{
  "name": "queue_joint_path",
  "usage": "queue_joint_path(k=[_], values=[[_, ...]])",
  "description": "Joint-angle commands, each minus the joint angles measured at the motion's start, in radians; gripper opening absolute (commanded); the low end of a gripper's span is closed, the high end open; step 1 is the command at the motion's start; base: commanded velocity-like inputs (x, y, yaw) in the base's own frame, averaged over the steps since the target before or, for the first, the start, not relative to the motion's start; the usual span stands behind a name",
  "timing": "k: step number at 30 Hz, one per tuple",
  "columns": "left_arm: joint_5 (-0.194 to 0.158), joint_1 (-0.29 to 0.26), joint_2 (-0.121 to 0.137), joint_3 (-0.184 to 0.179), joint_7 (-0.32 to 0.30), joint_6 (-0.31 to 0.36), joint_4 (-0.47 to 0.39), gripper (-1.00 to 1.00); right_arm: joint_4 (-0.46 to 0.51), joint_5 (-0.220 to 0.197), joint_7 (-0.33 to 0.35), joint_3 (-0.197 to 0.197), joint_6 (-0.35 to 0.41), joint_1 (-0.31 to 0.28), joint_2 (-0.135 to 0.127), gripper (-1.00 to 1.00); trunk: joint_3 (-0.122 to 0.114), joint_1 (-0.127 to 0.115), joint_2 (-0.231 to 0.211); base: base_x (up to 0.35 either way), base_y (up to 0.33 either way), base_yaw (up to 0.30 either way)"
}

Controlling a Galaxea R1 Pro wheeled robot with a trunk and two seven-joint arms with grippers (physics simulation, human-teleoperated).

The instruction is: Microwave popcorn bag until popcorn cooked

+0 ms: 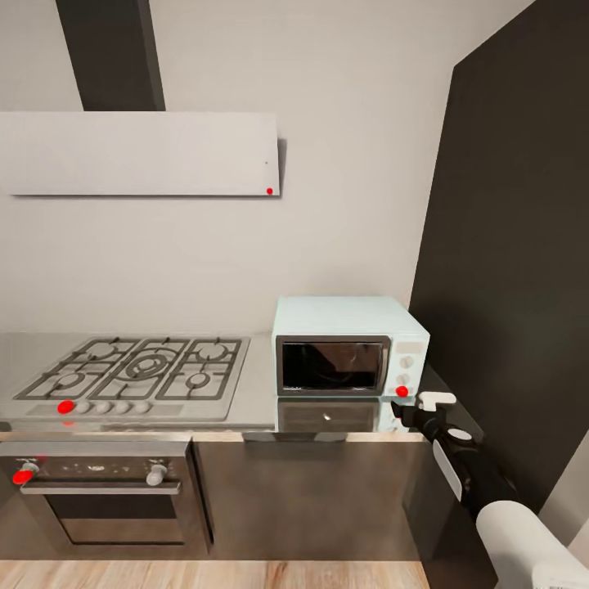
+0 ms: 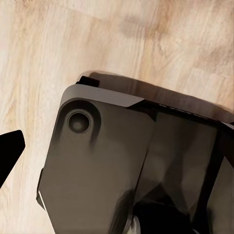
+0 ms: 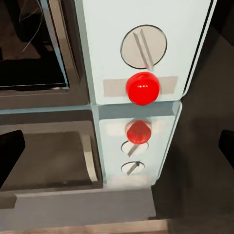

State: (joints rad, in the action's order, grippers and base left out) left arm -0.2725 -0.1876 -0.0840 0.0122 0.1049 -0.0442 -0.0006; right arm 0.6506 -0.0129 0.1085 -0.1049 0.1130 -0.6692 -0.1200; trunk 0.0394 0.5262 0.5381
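The pale mint-blue microwave point(image 1: 348, 343) stands on the grey countertop point(image 1: 258, 393) with its dark glass door closed. The popcorn bag and the popcorn are hidden or out of view; the dark glass shows nothing I can make out. My right gripper point(image 1: 419, 406) hovers at the microwave's lower right corner, facing the white knob panel point(image 3: 141, 29). It is open, with its fingertips point(image 3: 9, 156) spread wide on either side of the round knob point(image 3: 144, 46) and a red marker point(image 3: 143, 88). My left gripper point(image 2: 117, 146) hangs low and open over the robot's dark base point(image 2: 107, 161), holding nothing.
A gas hob point(image 1: 135, 368) fills the countertop's left part, with a steel built-in oven point(image 1: 102, 491) below and a range hood point(image 1: 139, 154) above. A tall dark panel point(image 1: 507, 245) rises just right of the microwave. The floor is pale wood point(image 2: 73, 44).
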Motion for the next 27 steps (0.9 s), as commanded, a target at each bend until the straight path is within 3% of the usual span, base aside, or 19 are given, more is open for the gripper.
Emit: queue_joint_path(k=[1,14,27], values=[[-0.004,-0.001,0.000,0.000,0.002,-0.003,0.001,1.00,0.002,-0.001,0.007,-0.004,0.006,-0.001,0.000,1.00,0.002,0.000,0.002,0.088,0.000,0.000],[-0.003,0.000,0.000,0.001,0.002,-0.003,0.001,1.00,0.000,0.000,0.011,-0.009,0.005,0.000,-0.006,1.00,0.002,0.000,0.002,0.257,-0.003,0.000],[-0.004,-0.001,0.000,0.000,0.002,-0.003,0.001,1.00,-0.054,0.008,0.014,-0.008,-0.020,-0.001,-0.039,1.00,0.002,0.000,0.002,0.022,-0.006,0.000]])
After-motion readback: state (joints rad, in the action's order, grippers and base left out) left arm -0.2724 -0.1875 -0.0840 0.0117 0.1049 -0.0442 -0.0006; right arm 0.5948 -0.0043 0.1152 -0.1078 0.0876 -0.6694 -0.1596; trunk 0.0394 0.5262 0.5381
